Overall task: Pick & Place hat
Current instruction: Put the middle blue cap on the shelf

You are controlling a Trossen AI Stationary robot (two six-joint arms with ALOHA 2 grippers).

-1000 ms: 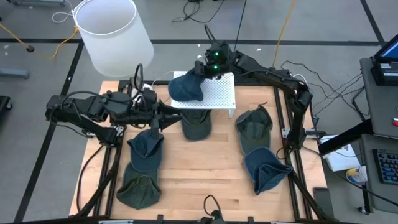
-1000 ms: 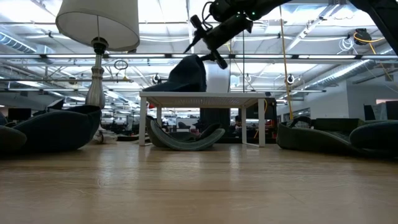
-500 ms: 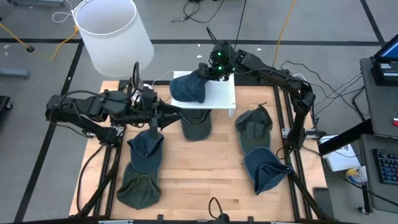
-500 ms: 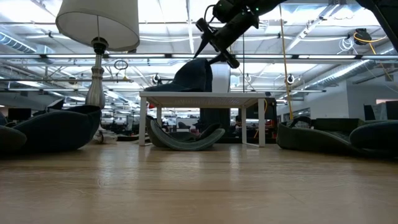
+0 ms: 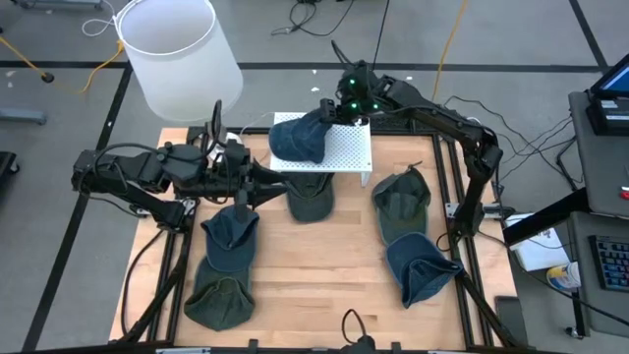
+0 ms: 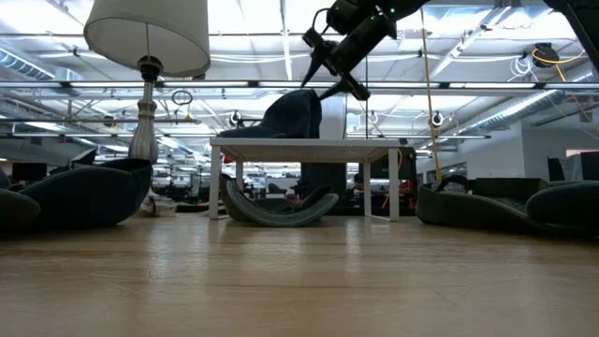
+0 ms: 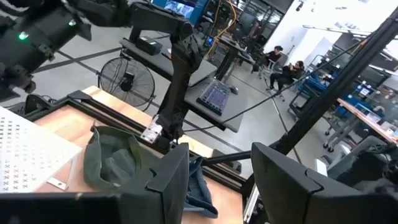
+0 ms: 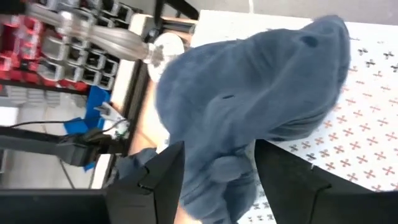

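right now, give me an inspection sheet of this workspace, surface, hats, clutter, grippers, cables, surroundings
surface: wooden table with a white perforated stand at its far side
job's things: blue hat resting on the stand; five more hats on the wood: olive hat partly under the stand, two at the left, two at the right
clutter: white lamp at the far left corner
grippers: right gripper open at the blue hat's crown, not gripping it; left gripper open, hovering by the stand's near edge, empty
cables: loose cables on the floor beyond the table
surroundings: desk with laptop to the right; seated people far off
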